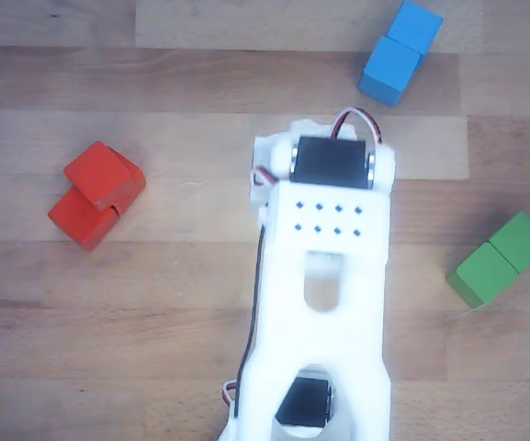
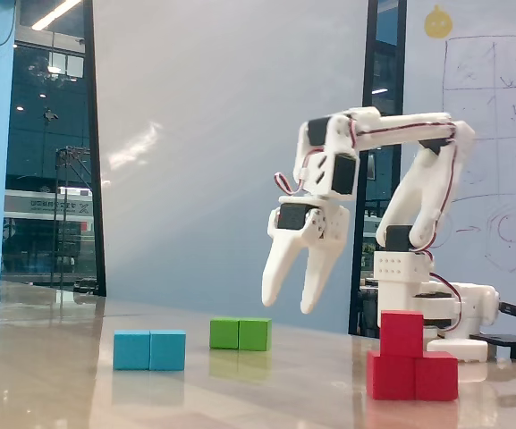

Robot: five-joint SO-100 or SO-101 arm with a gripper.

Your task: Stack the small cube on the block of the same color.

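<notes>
The small red cube (image 1: 100,173) rests on top of the red two-cube block (image 1: 80,220) at the left of the other view, turned slightly askew on it. In the fixed view the cube (image 2: 401,332) sits on the left half of the block (image 2: 436,376), at the right near the arm's base. My gripper (image 2: 290,302) hangs in the air left of the stack and well above the table, with its jaws open and nothing between them. In the other view only the white arm (image 1: 329,230) shows from above, and the fingers are hidden under it.
A blue two-cube block (image 1: 400,52) lies at the top right and shows at the left in the fixed view (image 2: 149,349). A green two-cube block (image 1: 499,260) lies at the right and shows mid-table in the fixed view (image 2: 240,333). The arm's base (image 2: 418,295) stands behind the red stack.
</notes>
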